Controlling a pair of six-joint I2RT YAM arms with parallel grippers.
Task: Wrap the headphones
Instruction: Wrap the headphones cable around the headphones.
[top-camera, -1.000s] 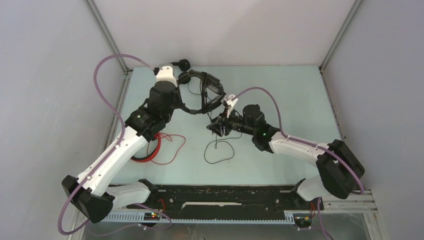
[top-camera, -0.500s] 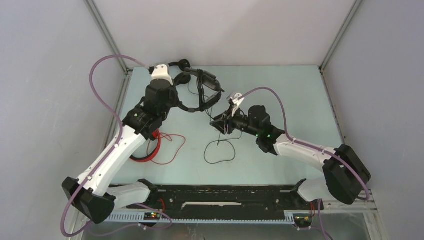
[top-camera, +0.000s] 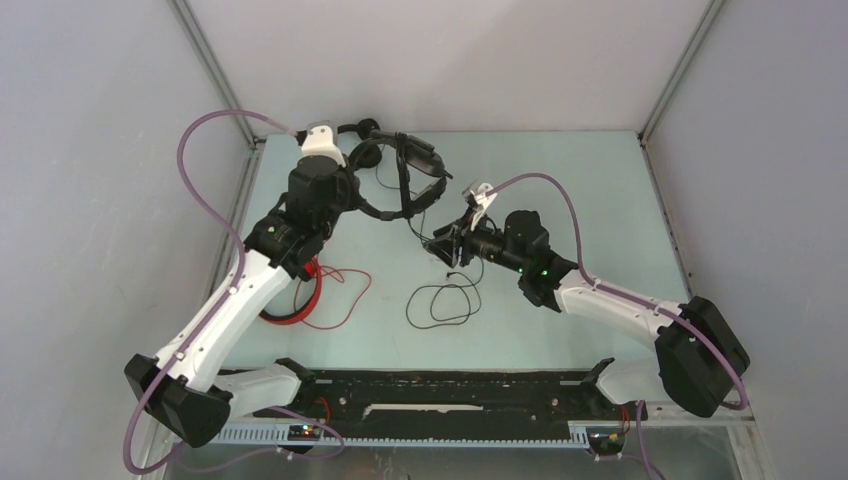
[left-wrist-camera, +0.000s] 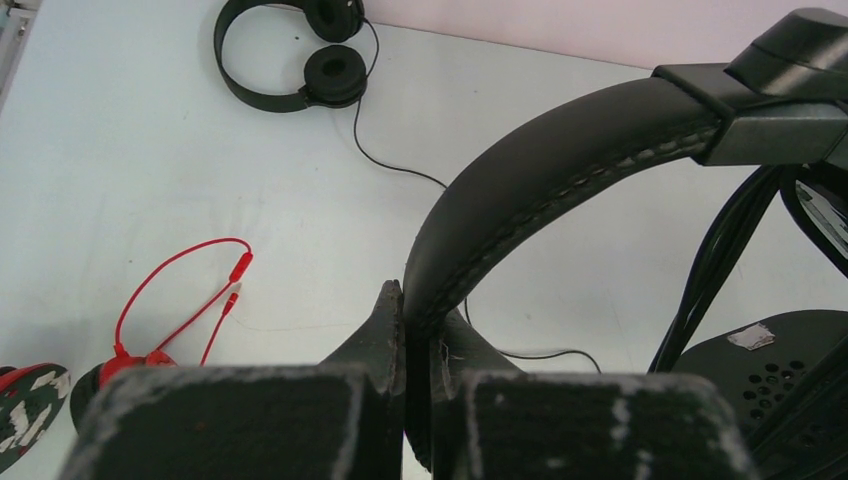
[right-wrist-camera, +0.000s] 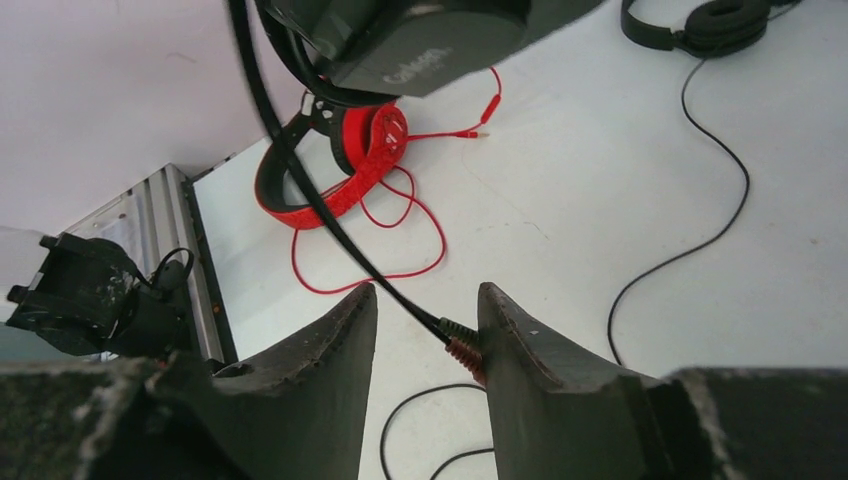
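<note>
The bulkier black headphones (top-camera: 405, 185) hang above the table, with my left gripper (top-camera: 364, 208) shut on their padded headband (left-wrist-camera: 560, 160). Their cable runs down past one ear cup (right-wrist-camera: 430, 40) and between the fingers of my right gripper (right-wrist-camera: 425, 310). That gripper is open, and the cable's ribbed joint leans against its right finger. More of the cable lies in loops (top-camera: 440, 300) on the table. The red headphones (right-wrist-camera: 340, 180) lie at the left by my left arm. The slim black headphones (left-wrist-camera: 290, 60) rest at the back.
The slim headset's thin cable (right-wrist-camera: 700, 230) trails across the table toward the middle. The red cable (top-camera: 340, 295) spreads out beside the red headset. A metal rail (right-wrist-camera: 185, 250) runs along the table's left edge, and grey walls close in three sides.
My left arm has held the black headphones in about the same place. My right gripper has shifted right and back along the cable, and the cable on the table now lies in a fuller loop.
</note>
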